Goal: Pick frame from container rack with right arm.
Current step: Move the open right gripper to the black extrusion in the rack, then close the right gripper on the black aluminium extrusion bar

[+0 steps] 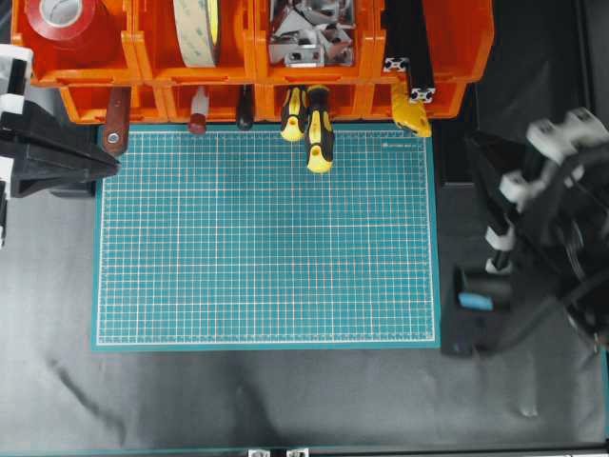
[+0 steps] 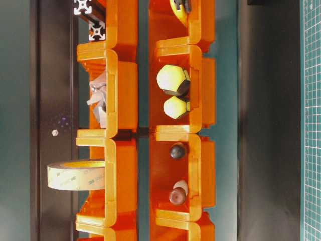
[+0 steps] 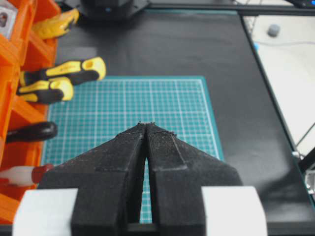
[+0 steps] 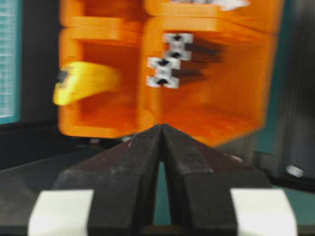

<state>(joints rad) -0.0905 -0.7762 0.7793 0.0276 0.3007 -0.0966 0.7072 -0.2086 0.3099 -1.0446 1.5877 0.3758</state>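
1. Right gripper [image 4: 161, 127]: jaws pressed together to a point, nothing between them, aimed at the front of the container rack [image 4: 206, 108] and not touching it.
2. In the overhead view, right arm [image 1: 542, 190] blurred, off the right edge of the green mat [image 1: 266, 238], over black table cover.
3. Frame [image 4: 165, 73]: two black slotted bars with silvery cut ends, lying in the rack's upper-row bin at the right end in the overhead view [image 1: 409, 57], ends poking past the bin's front lip.
4. Just beside it in the wrist view, a yellow handle [image 4: 86, 83] in the neighbouring lower bin.
5. Left gripper [image 3: 146, 127]: jaws likewise closed, empty, hanging above the mat's left edge, near the rack's left end.
6. Elsewhere in the rack: red tape roll [image 1: 62, 24], beige tape roll [image 1: 198, 30], grey brackets [image 1: 309, 33], yellow-and-black screwdrivers [image 1: 319, 129] jutting onto the mat.
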